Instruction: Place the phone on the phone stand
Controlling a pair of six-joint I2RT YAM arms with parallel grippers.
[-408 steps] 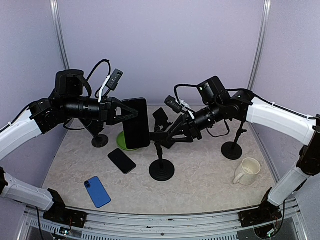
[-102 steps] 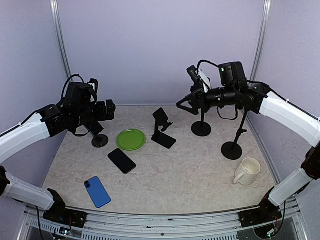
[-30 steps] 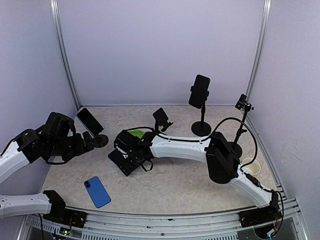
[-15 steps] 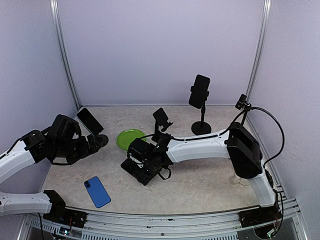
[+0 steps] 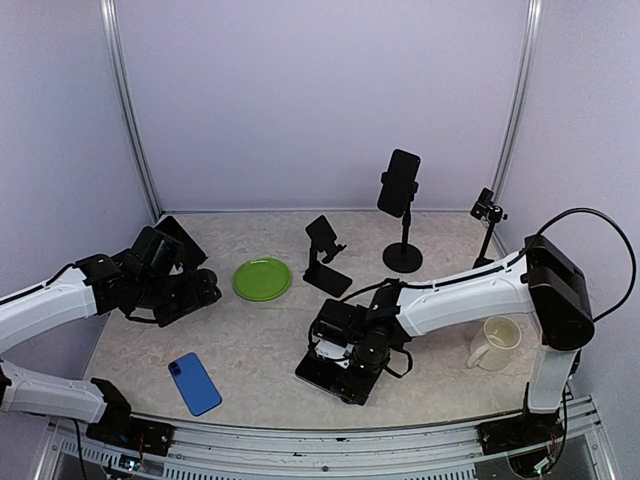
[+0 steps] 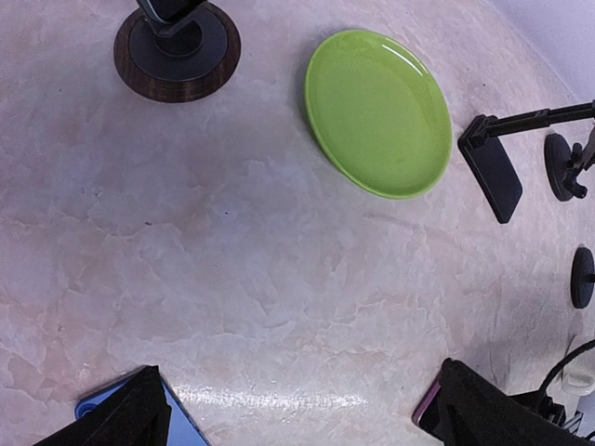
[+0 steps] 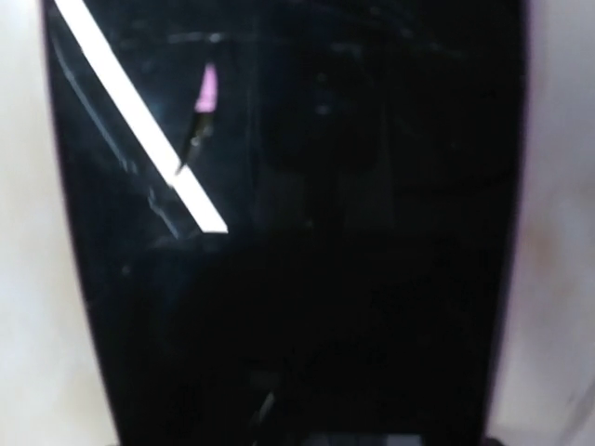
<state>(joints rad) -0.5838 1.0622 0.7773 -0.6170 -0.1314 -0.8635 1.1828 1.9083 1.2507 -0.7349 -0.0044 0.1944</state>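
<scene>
A black phone (image 5: 333, 378) (image 7: 279, 232) is low over the table's near centre, with my right gripper (image 5: 347, 348) on top of it and opening across its width. Its dark screen fills the right wrist view and hides the fingers. An empty black folding phone stand (image 5: 325, 262) (image 6: 491, 173) stands behind it, beside the green plate (image 5: 262, 278). A thin empty clamp stand (image 5: 487, 208) rises at the back right. My left gripper (image 5: 198, 290) (image 6: 307, 420) hangs open over bare table at the left, holding nothing.
A pole stand (image 5: 402, 255) carries a black phone (image 5: 401, 183). Another loaded stand (image 5: 172, 236) (image 6: 177, 45) sits behind my left arm. A blue phone (image 5: 194, 383) lies near the front left. A cream mug (image 5: 497, 342) stands at the right.
My right gripper has travelled from beside the green plate toward the near centre, and the black phone has moved along with it. The left arm has crept rightward, still open.
</scene>
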